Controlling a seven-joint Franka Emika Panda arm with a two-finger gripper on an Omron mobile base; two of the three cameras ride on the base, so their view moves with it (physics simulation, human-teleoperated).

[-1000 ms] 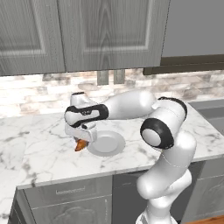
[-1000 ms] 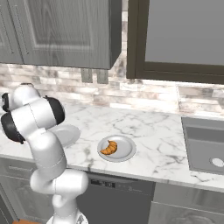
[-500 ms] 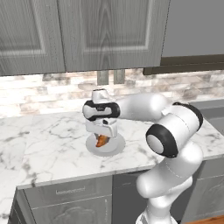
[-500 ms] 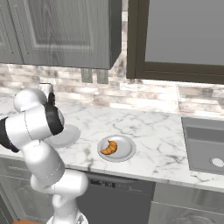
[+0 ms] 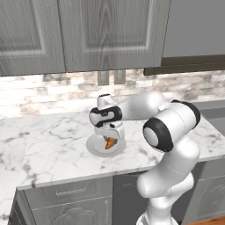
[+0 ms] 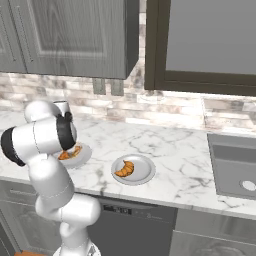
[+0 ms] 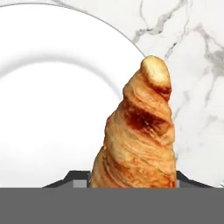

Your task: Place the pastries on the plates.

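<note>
My gripper [image 5: 110, 139] is shut on a golden croissant [image 5: 109, 143] and holds it just over the left grey-white plate [image 5: 96, 147]; I cannot tell whether it touches. In the hand view the croissant [image 7: 141, 131] rises from between the fingers, its tip past the plate's [image 7: 52, 109] right rim. In the right base view this croissant [image 6: 70, 153] and plate [image 6: 82, 156] are partly hidden behind my arm. A second croissant [image 6: 124, 169] lies on the other plate [image 6: 142, 172] further right.
Both plates rest on a marble counter [image 6: 175, 165] near its front edge. A sink [image 6: 235, 167] is set into the counter at the far right. Grey wall cabinets [image 5: 88, 30] hang above, and a brick backsplash [image 5: 52, 90] runs behind.
The gripper carried the croissant rightward from the plate's left edge to over the plate's middle and lowered it. The other croissant and plate stayed put.
</note>
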